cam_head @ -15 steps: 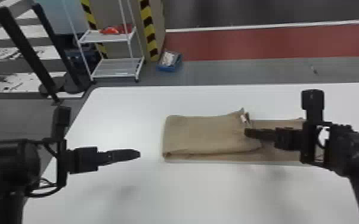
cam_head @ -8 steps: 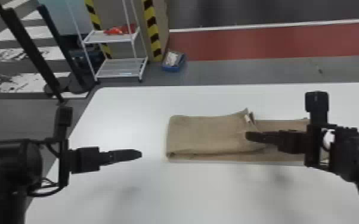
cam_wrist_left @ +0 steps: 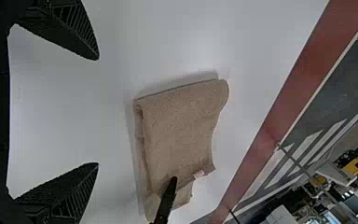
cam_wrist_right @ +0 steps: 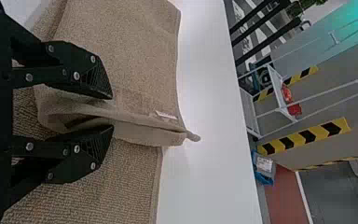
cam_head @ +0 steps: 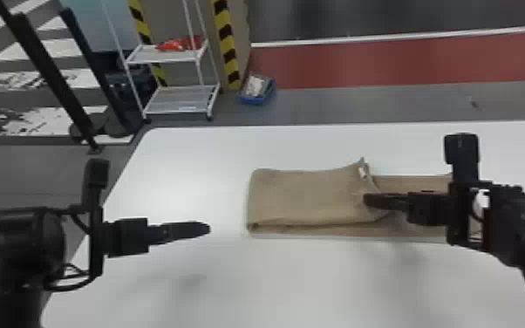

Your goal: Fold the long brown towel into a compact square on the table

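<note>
Two layers of brown towel (cam_head: pixel 309 194) are seen on the white table (cam_head: pixel 192 152), one laid on top of the other. The round fold is placed at the towel's left end, and the lower layer is stretched out farther to the right. The loose edge of the top layer is bunched up in a little ridge, with its far corner poked up and a small pale tag (cam_head: pixel 363 173) (just a tiny scrap) attached near that corner.

The right gripper (cam_head: pixel 366 200) is held over the towel, with its tips at this bunched edge. In the right wrist view, the jaws of the right gripper (cam_wrist_right: pixel 112 112) are set a narrow way apart, and the ridge of cloth is caught between them; whether it is squeezed tight cannot be told. The left gripper (cam_head: pixel 208 228) is held over the table, to the left of the towel and apart from it. In the left wrist view, its jaws are spread wide, with nothing held.

Past the table, a white shelf rack (cam_head: pixel 176 104) is seen with something red (cam_head: pixel 178 44) on its upper shelf. A blue box (cam_head: pixel 255 99) is set on the floor beside it, near a post striped in yellow and black (cam_head: pixel 230 56).
</note>
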You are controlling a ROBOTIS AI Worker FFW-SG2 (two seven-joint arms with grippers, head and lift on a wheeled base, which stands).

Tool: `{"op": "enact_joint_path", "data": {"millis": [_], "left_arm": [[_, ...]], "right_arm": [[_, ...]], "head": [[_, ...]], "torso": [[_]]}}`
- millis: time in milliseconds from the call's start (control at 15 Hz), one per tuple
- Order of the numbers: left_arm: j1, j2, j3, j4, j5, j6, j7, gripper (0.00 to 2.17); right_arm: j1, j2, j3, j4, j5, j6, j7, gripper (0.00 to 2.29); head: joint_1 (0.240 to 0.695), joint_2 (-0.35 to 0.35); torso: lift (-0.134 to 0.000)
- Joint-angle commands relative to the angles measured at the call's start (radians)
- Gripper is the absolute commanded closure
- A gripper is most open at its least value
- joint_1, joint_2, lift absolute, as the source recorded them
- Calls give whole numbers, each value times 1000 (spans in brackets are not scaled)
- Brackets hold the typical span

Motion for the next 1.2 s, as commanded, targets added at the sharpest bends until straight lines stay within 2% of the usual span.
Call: {"op": "enact_joint_path", "data": {"millis": [0,67,133,667,800,1133], "left_arm": [[1,0,2,4,2,7,0,76],[1,0,2,4,2,7,0,76],[4,2,3,4,2,7,0,76],[6,8,9,13,5,7,0,76],[2,9,9,19,5,7,0,76],[-8,21,6,37,5,7,0,76]], "right_arm": [[6,1,-7,-8,-12,0,1,856],[14,1,-7,-21,-15,0,1,856],[28,1,-7,-47,-23,3,3,988],[57,1,-18,-78,-29,9,3,1004],[60,1,-24,-91,-38,9,3,1328],[97,1,-50,-165,-77,43,3,1325]], "head": [[695,177],[695,177],[695,177],[695,185],[695,185],[695,185]], "torso": [[-124],[-124],[-124],[-124],[-124],[-124]]}}
